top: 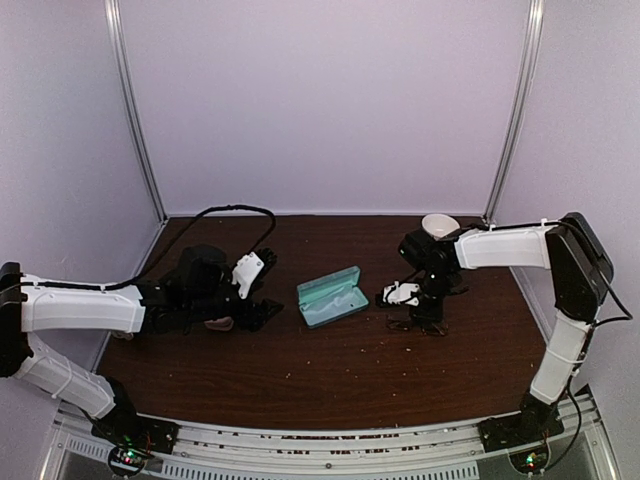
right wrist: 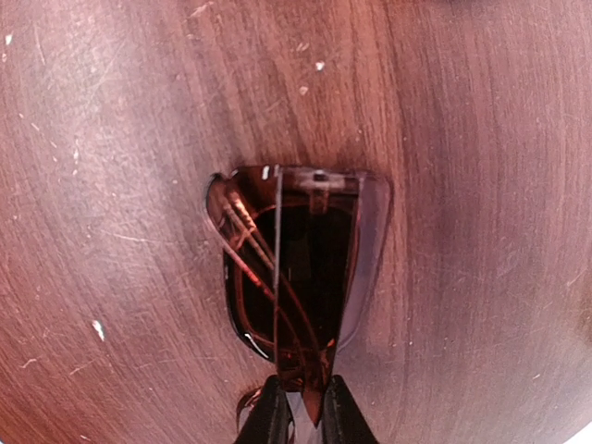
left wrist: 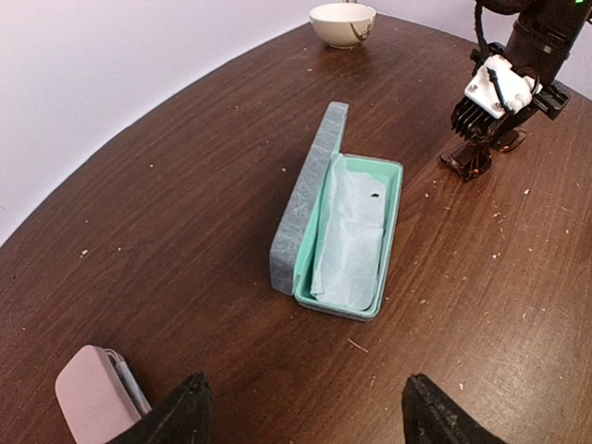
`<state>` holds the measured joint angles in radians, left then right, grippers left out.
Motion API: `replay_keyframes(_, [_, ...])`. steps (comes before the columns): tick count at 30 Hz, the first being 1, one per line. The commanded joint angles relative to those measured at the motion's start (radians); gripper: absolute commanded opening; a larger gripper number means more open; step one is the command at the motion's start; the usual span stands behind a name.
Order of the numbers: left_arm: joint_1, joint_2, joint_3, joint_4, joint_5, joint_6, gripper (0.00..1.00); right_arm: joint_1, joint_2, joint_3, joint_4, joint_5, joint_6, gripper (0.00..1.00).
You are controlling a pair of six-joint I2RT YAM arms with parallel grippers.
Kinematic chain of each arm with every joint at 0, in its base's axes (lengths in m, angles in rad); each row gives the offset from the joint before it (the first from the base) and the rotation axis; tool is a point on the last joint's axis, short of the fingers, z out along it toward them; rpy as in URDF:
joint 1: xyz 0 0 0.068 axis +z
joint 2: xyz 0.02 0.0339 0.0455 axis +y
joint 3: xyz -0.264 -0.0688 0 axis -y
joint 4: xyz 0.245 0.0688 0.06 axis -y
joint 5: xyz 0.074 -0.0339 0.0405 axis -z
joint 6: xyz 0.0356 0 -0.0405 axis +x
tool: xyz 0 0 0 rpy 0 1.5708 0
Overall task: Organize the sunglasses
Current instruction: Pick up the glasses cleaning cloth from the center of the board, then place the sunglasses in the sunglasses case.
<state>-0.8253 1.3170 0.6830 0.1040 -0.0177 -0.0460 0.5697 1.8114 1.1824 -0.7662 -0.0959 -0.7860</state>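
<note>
Sunglasses (right wrist: 296, 268) — reddish-brown pair, folded, lying on the table (right wrist: 111, 139), right of the open teal case (left wrist: 319, 213).
Right gripper (right wrist: 303, 398) — fingers pinched narrowly on the frame's middle.
Left gripper (left wrist: 305, 416) — fingers spread wide, holding nothing, facing the teal case, with a pink case (left wrist: 92, 393) just beside it.

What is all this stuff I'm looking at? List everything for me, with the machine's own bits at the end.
sunglasses: one pair, reddish-brown, folded, on the table right of the open case
open case: one, grey-blue outside and mint green inside, table centre
cloth: one, light blue, lying inside the open case
pink case: one, pink, near left, beside the left claw
bowl: one, white, far right of the table
table: one, dark brown wood
left arm, right arm: two, white and black, reaching in from either side
left claw: one, black, open, holding nothing
right claw: one, black, pinching the sunglasses' middle
</note>
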Motion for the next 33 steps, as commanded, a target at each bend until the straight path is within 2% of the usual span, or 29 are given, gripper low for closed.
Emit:
replay_keyframes(1, [0.006, -0.015, 0.011, 0.044, 0.008, -0.004, 0.73, -0.008, 0.012, 0.003, -0.003, 0.023, -0.005, 0.06])
replay_keyframes(5, [0.005, -0.015, 0.013, 0.047, 0.008, -0.003, 0.71, -0.008, 0.001, 0.019, -0.006, 0.013, -0.007, 0.00])
replay_keyframes(20, [0.015, -0.030, 0.003, 0.048, -0.006, 0.013, 0.70, 0.032, -0.049, 0.139, -0.069, 0.019, -0.057, 0.00])
replay_keyframes(33, [0.038, -0.062, -0.034, 0.063, -0.012, 0.009, 0.70, 0.156, -0.005, 0.294, -0.069, 0.077, -0.168, 0.00])
